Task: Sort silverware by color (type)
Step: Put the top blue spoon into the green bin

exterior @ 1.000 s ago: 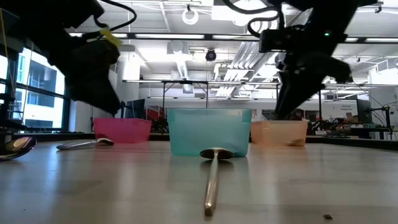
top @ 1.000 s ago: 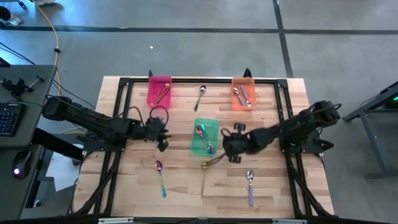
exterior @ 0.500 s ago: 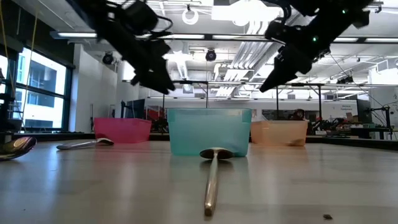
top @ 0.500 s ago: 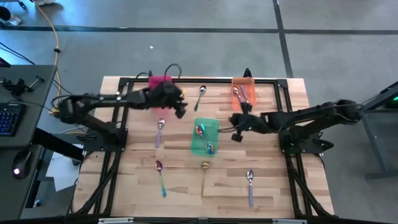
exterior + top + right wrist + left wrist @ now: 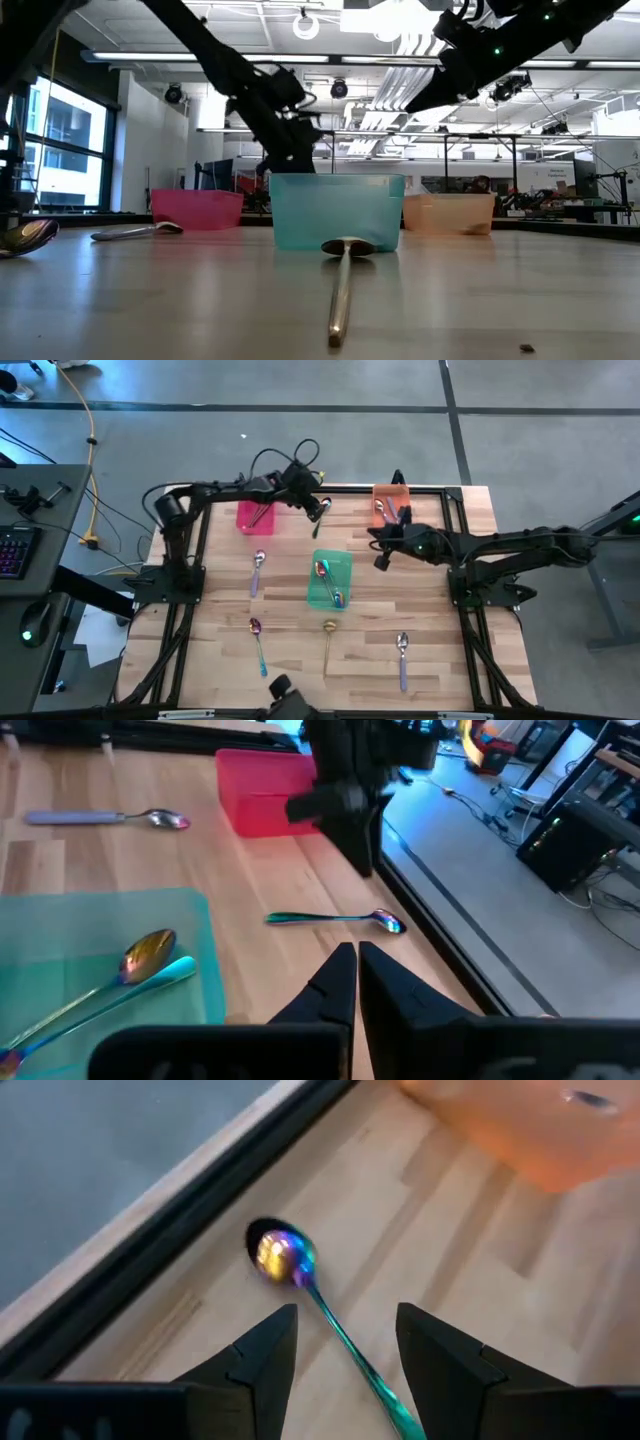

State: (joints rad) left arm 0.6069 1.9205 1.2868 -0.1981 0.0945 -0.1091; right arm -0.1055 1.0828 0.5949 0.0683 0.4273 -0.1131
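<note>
Overhead, the wooden slatted worktop [image 5: 290, 660] carries three translucent plastic bins: a pink bin [image 5: 255, 510], a green bin [image 5: 328, 578] and an orange bin [image 5: 391, 510], each with spoons inside. The left gripper [image 5: 318, 508] hangs over a loose iridescent teal-handled spoon [image 5: 322, 515] between the pink and orange bins. The right gripper [image 5: 384, 546] sits between the green and orange bins, empty. Four more spoons lie loose on the wood: a purple-handled spoon [image 5: 257, 572] below the pink bin, a second teal-handled spoon [image 5: 259, 644], a gold spoon [image 5: 328, 642] just below the green bin, and another purple-handled spoon [image 5: 402, 660] at the near right.

At worktop height, the gold spoon [image 5: 341, 280] lies in front of the green bin [image 5: 336, 211], with the pink bin [image 5: 197, 209] and orange bin [image 5: 448, 213] to either side.

From the left wrist, the jaws stand spread on either side of the teal-handled spoon's [image 5: 315, 1300] handle, not touching it.

From the right wrist, the jaws are pressed together, holding nothing; beyond them lie the teal-handled spoon [image 5: 335, 920] and the pink bin [image 5: 265, 790].
</note>
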